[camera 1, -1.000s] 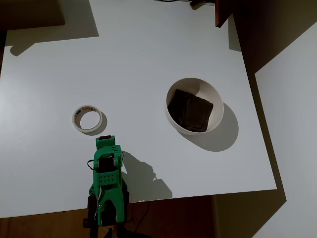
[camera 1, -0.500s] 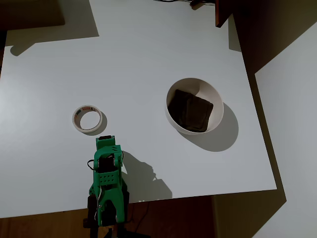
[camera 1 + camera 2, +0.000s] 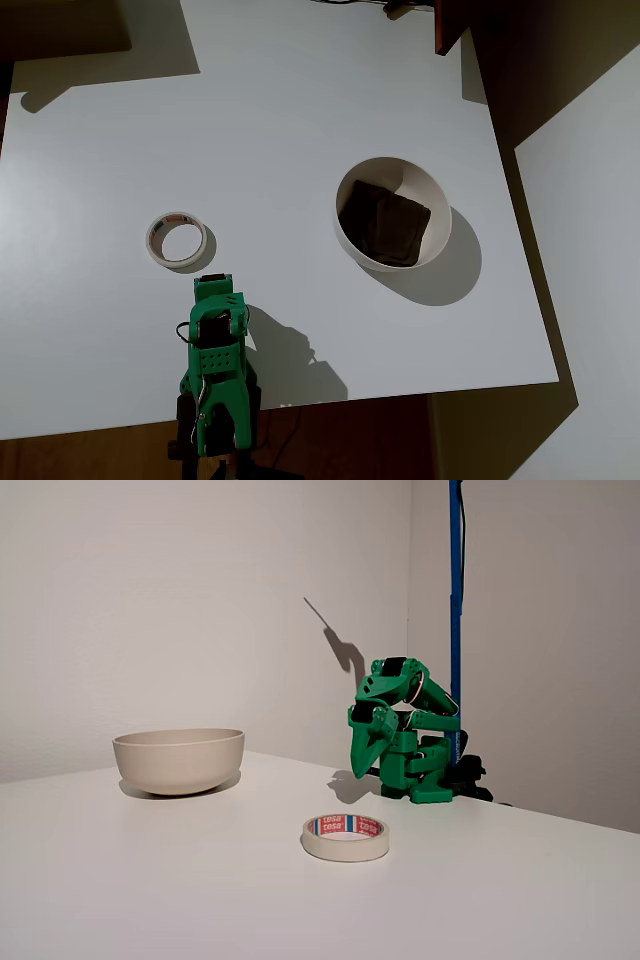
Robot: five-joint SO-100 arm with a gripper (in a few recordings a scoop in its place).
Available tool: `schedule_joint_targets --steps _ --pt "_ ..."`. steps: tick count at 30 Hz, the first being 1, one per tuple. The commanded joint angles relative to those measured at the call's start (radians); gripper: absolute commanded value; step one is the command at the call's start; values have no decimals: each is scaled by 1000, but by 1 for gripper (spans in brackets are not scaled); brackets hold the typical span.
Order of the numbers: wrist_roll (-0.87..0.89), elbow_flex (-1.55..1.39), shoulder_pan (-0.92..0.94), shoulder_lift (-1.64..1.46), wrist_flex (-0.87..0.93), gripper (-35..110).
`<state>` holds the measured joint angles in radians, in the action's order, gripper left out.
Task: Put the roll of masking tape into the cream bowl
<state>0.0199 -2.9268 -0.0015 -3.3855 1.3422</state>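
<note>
Nothing is changing here: across the overhead pictures no shift is showing at all. The pincer (image 3: 211, 290) is sitting folded at the desk's (image 3: 300, 120) near edge exactly as a second ago, tip pointing down. The roll of masking tape (image 3: 177, 240) is lying just beyond the pincer's tip, same spot as before, and the cream bowl (image 3: 393, 213) is resting well off to the pincer's right, unmoved.

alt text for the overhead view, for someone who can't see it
A roll of masking tape lies flat on a white table, apart from a cream bowl to its right with a dark patch inside. A folded green arm's gripper sits just below the tape, not touching it.
</note>
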Motion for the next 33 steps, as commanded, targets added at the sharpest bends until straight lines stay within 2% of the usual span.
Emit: schedule_joint_targets --steps 1,5,12,23,27,33 --pt "12 8 6 -5 -37 -8" --pt "37 37 0 41 -107 -8" --pt "72 247 -34 581 -268 -8" --pt "95 607 -124 1023 -256 -8" --pt "120 669 -129 1072 -241 7" --pt "132 670 -150 1106 -259 13"
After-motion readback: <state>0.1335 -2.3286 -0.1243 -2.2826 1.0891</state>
